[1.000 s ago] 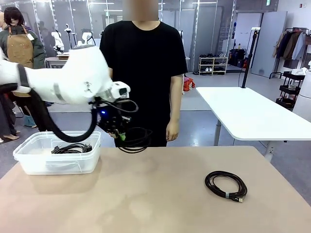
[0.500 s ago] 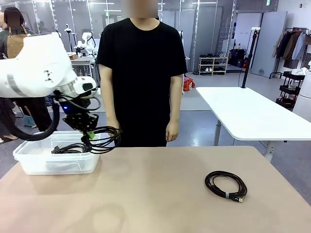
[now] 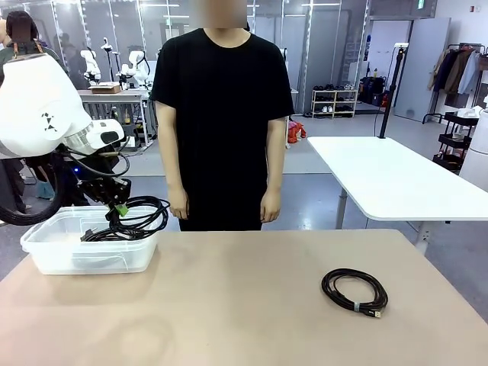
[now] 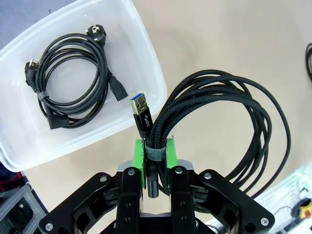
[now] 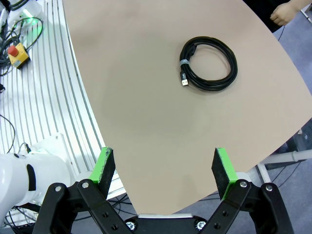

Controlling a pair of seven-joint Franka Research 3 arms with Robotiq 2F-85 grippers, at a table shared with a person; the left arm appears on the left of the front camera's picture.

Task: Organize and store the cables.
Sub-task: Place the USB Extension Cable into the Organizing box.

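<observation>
My left gripper point(image 3: 120, 209) point(image 4: 155, 152) is shut on a braided black cable coil point(image 3: 145, 214) point(image 4: 229, 126) with a USB plug, gripped at its grey strap. The coil hangs over the right rim of a clear plastic bin point(image 3: 46, 248) point(image 4: 146, 53). Inside the bin lies another coiled black cable point(image 3: 113, 233) point(image 4: 70, 78) with plug ends. A third cable coil point(image 3: 354, 290) point(image 5: 208, 63) rests on the table at the right. My right gripper point(image 5: 165, 168) stands open high above the table, nothing between its pads.
A person in a black shirt point(image 3: 221, 114) stands at the far edge, hands point(image 3: 178, 204) hanging down close to the bin's right side. A white table point(image 3: 396, 183) stands behind at the right. The tan tabletop point(image 3: 229, 305) is bare between bin and right coil.
My left arm has swung left with the braided coil, from in front of the person to above the bin's right rim. The coil on the right table has not moved.
</observation>
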